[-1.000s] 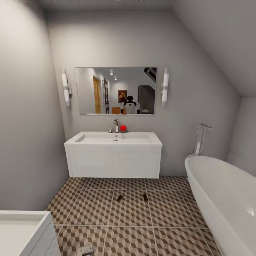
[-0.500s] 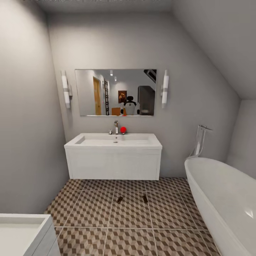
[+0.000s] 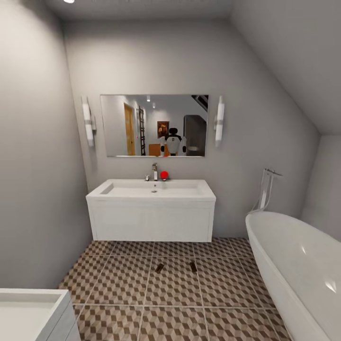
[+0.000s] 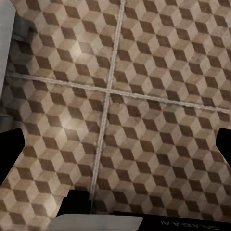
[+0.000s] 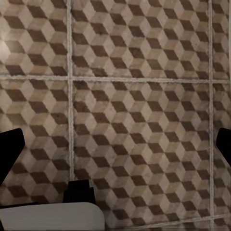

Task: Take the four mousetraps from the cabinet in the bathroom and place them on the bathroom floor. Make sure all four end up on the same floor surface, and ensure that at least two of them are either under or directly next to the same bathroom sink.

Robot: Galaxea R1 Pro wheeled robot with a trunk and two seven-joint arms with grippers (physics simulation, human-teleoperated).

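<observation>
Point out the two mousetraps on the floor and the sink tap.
left mousetrap (image 3: 159, 267), head view, middle of its board, on the tiles in front of the vanity
right mousetrap (image 3: 193, 266), head view, middle of its board, on the same tiles
tap (image 3: 155, 171), head view, chrome upright body behind the basin

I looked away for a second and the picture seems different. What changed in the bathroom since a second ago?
Only my torso rose, lifting the head camera: everything slid slightly down the frame, and the gripper at the bottom edge dropped out of view. The two mousetraps stayed on the bathroom floor before the sink.
</observation>
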